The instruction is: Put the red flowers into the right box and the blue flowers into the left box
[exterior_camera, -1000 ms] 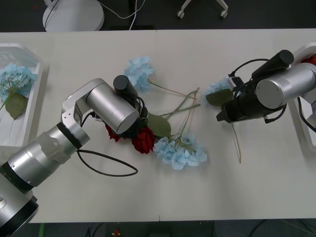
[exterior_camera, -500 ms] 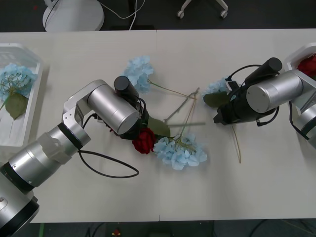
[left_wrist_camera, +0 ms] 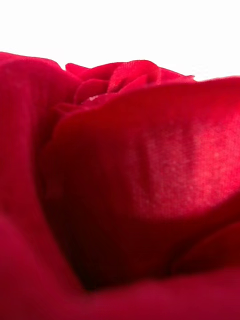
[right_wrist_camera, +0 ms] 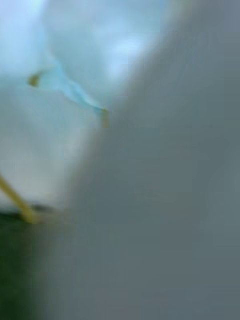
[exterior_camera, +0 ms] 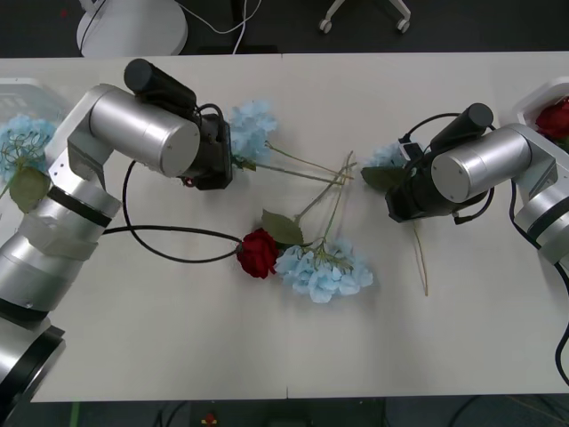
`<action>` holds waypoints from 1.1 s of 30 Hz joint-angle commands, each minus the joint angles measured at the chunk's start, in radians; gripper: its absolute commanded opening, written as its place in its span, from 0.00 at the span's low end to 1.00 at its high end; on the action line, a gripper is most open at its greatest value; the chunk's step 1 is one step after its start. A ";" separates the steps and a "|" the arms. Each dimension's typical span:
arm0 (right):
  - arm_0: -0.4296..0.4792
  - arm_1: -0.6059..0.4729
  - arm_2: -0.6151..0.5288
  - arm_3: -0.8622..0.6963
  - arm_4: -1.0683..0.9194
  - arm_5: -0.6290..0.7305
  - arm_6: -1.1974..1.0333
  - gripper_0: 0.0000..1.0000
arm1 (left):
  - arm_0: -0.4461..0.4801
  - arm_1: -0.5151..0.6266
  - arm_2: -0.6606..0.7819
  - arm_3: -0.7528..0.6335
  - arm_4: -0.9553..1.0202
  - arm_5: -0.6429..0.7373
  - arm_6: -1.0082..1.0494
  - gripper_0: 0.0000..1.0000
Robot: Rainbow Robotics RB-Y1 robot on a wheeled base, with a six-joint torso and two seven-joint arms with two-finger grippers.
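Observation:
My left gripper (exterior_camera: pixel 197 178) is raised over the table's back left, beside a blue flower (exterior_camera: pixel 253 129). Deep red petals of a red flower (left_wrist_camera: pixel 125 190) press right up against the left wrist view, and a speck of red shows under the wrist from the front. Another red flower (exterior_camera: pixel 258 253) lies mid-table against a blue flower (exterior_camera: pixel 324 267). My right gripper (exterior_camera: pixel 396 206) is low over a third blue flower (exterior_camera: pixel 384 158) and its leaf; pale blue petals (right_wrist_camera: pixel 60 60) blur the right wrist view. The left box (exterior_camera: pixel 13 86) holds a blue flower (exterior_camera: pixel 27 138). The right box (exterior_camera: pixel 538 93) holds a red flower (exterior_camera: pixel 556 116).
Thin stems (exterior_camera: pixel 320 173) cross in the table's middle. The third blue flower's stem (exterior_camera: pixel 420 258) runs toward the front edge below the right gripper. A black cable (exterior_camera: pixel 169 236) from the left arm loops over the table. Chair bases stand on the floor behind.
The left arm rose and swung back-left from the roses mid-table; one of the two red heads there went with it. The right arm dipped a little over the blue flower.

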 commanded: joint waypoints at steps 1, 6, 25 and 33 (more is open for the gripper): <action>-0.046 0.014 0.004 -0.004 0.008 -0.009 0.021 0.00 | -0.038 0.052 0.071 -0.075 0.029 -0.008 -0.247 0.00; -0.058 -0.003 -0.015 -0.004 -0.003 -0.004 0.022 0.00 | -0.022 0.056 0.129 -0.078 0.047 -0.056 -0.540 0.00; -0.108 -0.198 -0.355 -0.029 -0.561 0.161 0.400 0.00 | -0.018 0.079 0.336 -0.096 0.437 -0.074 -1.518 0.00; -0.087 -0.227 -0.352 -0.029 -0.538 0.226 0.398 0.00 | -0.004 0.056 0.346 -0.085 0.713 -0.122 -1.727 0.00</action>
